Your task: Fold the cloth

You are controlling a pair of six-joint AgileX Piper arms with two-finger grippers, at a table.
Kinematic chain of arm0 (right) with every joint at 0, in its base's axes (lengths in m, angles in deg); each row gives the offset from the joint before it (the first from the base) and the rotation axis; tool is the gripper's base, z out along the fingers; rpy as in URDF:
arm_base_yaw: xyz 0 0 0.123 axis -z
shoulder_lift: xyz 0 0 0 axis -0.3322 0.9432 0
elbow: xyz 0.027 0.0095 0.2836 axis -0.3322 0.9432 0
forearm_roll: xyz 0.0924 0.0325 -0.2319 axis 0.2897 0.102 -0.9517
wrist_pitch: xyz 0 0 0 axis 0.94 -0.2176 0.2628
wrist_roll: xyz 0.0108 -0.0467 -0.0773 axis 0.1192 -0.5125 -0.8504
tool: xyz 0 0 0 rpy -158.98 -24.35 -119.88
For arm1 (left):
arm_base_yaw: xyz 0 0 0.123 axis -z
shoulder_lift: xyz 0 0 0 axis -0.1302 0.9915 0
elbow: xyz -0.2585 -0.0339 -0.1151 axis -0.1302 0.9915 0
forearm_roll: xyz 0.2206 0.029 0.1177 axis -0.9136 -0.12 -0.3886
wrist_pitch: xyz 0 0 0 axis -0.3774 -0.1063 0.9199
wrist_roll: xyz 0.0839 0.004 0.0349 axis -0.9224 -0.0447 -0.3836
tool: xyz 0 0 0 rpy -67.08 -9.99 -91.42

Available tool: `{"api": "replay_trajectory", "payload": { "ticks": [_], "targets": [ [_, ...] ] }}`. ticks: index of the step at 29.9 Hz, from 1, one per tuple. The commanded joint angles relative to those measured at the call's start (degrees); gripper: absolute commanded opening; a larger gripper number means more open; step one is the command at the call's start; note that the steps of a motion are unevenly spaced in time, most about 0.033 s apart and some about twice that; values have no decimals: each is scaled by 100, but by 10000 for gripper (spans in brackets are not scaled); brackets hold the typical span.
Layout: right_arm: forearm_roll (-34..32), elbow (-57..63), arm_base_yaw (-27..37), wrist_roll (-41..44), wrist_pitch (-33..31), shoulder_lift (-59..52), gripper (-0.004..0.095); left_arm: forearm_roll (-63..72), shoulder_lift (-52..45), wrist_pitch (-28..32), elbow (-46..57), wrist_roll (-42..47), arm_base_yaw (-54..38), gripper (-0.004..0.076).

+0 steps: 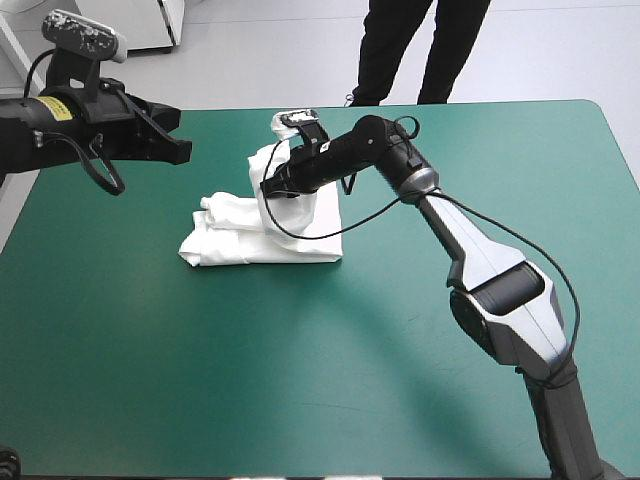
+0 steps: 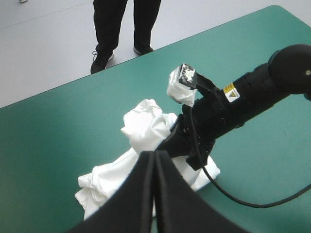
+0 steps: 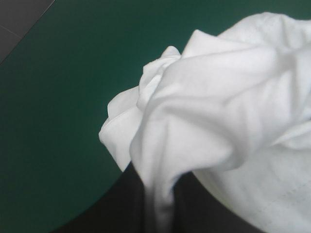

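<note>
Well to the left of the T-shirt (image 1: 250, 240) and raised off the worktop (image 1: 200, 380): left gripper (image 1: 180, 150), pressed together into a single point, holding nothing. In the middle, the T-shirt itself, white, lying on the worktop as a half-folded bundle with a rumpled part standing up at its far side. Reaching in from the T-shirt's right: right gripper (image 1: 270, 187), pinched tight on that raised cloth, tips buried in white folds and hard to make out. Bundle's far-right corner hidden behind the arm. Count: one T-shirt, two grippers.
</note>
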Motion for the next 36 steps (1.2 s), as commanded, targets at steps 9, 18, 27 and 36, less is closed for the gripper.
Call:
{"api": "replay_trajectory", "payload": {
  "ticks": [9,18,27,36],
  "targets": [
    [491,-367,-113,-47,453,-7,60,99,-365,-163,46,63,-5,-9],
    [1383,-367,-113,-324,254,-9,465,99,-398,-163,46,63,-5,-9],
    [1066,-533,-22,-342,-295,-42,512,321,-398,-163,46,63,-5,-9],
    [-475,-1201,834,1236,-1187,-316,513,716,-284,-163,58,34,-5,-9]
  ]
}}
